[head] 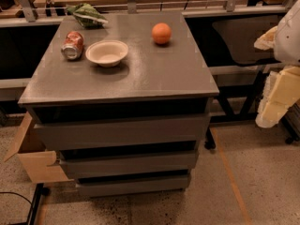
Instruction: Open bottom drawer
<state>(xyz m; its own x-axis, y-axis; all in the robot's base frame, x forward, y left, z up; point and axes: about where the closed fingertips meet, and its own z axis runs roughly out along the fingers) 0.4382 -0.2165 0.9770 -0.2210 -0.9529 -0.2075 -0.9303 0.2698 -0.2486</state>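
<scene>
While my gripper (277, 100) hangs right of the table (154, 71), its jaws open, the bottom drawer (133, 184) lies well apart.

The bottom drawer (133, 184) is the lowest and narrowest of three flat grey fronts under the counter's front edge. It sits level and pushed in, set back beneath that edge. The gripper (276, 102) hangs well off the counter's right edge.

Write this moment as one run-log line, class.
bottom drawer: untouched | gripper: right of cabinet, no contact | cabinet top: can, bowl, orange
</scene>
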